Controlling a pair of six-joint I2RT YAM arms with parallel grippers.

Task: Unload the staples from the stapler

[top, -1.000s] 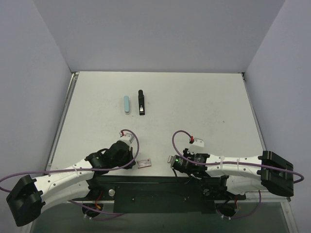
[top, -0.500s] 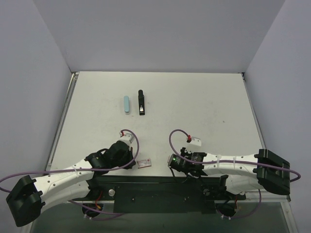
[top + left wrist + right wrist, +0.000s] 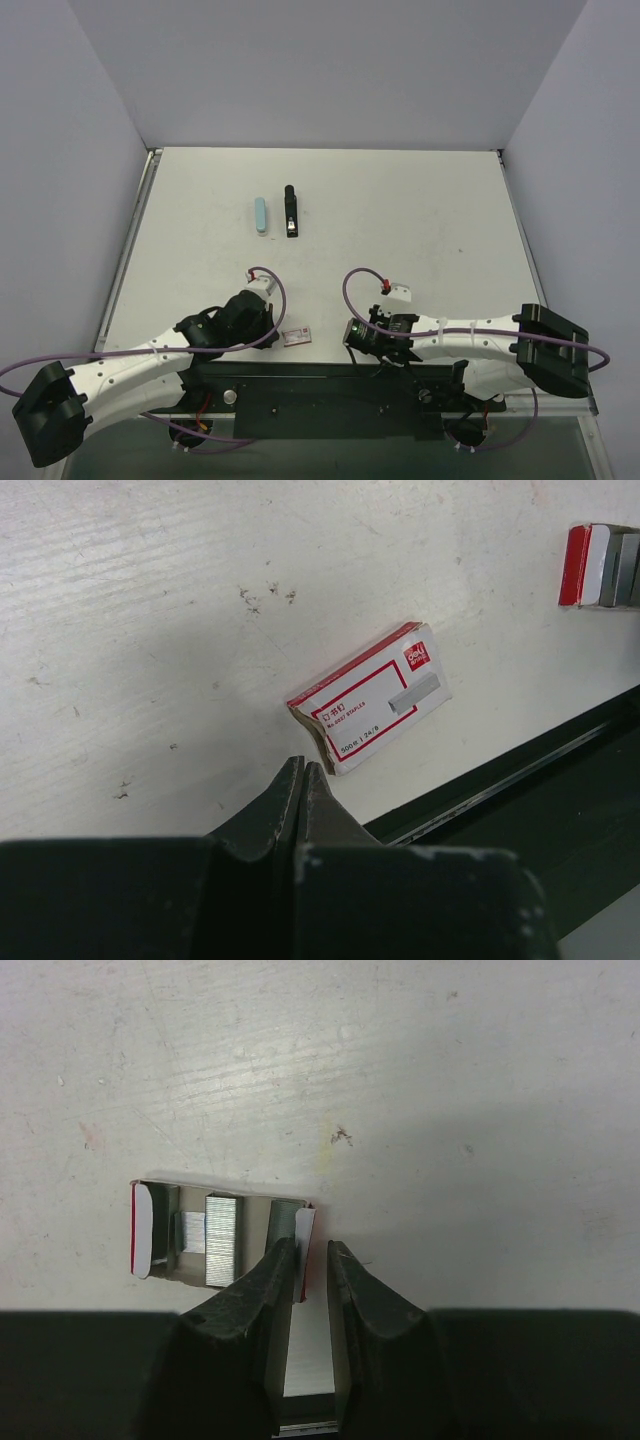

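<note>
Jaws straddle a flap (image 3: 305,1243) of the staple box (image 3: 143,1230).

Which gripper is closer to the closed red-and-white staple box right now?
Left. The left gripper, tips shut, sits just short of the staple box at its near corner. The right gripper is farther off to the box's right, at the open staple tray.

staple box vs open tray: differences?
The closed red-and-white staple box shows only its printed top; the open card tray bares staple strips. The box lies ahead of the shut left fingers; the tray's end flap sits at the right fingers. Both are red-trimmed card, lying flat.
</note>
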